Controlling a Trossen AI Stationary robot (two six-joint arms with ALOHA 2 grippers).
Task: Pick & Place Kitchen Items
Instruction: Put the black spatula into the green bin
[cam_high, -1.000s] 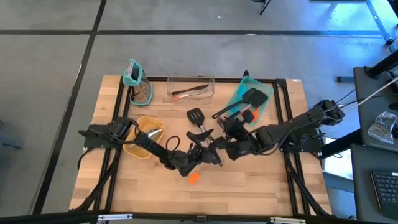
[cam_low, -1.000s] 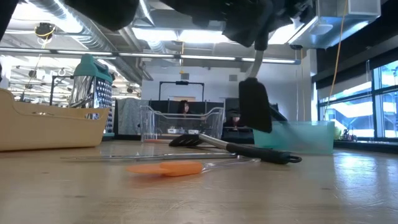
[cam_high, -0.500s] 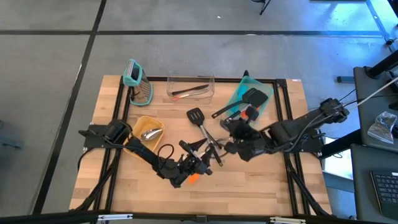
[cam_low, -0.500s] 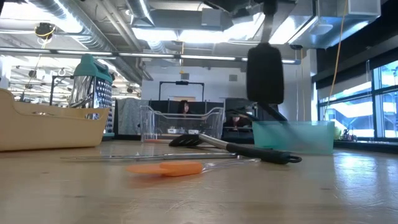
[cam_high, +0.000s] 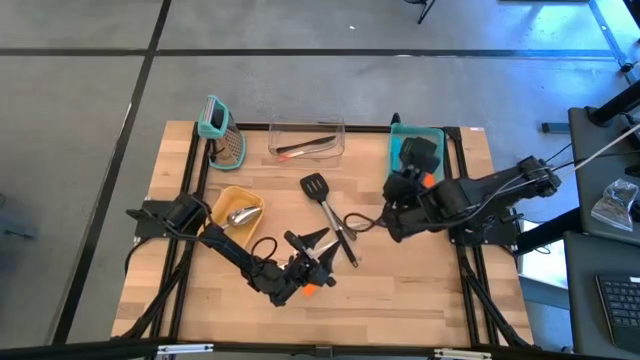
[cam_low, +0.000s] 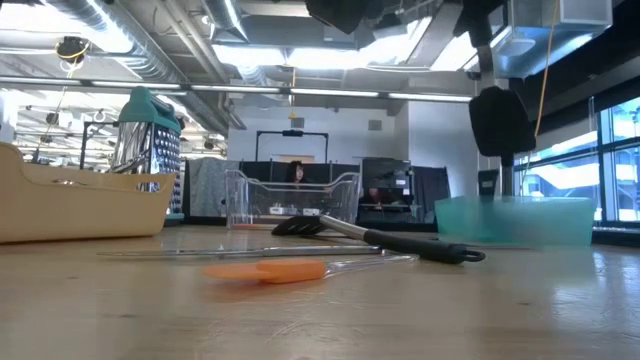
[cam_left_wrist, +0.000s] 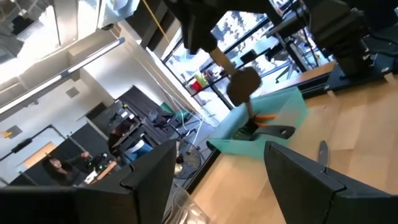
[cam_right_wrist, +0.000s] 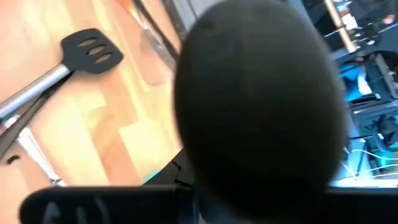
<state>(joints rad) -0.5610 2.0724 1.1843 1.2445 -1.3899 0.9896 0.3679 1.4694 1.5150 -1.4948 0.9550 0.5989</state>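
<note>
High view: the right gripper (cam_high: 400, 190) sits at the right of the frame, at the lower left edge of the teal bin (cam_high: 434, 134), clamped on the handle of a black spatula (cam_high: 419, 153) whose head hangs over the bin. In the low view the same spatula (cam_low: 499, 121) hangs at upper right above the bin's (cam_low: 515, 220) rim, clear of it. The left gripper (cam_high: 312, 276) hovers low in the centre of the frame with its fingers spread wide and nothing between them, just above an orange spatula (cam_high: 311, 290). A black slotted turner (cam_high: 314, 186) lies mid-frame on the wooden table (cam_high: 170, 210). A silver scoop (cam_high: 240, 214) rests in the yellow tray (cam_high: 222, 196) at left.
</note>
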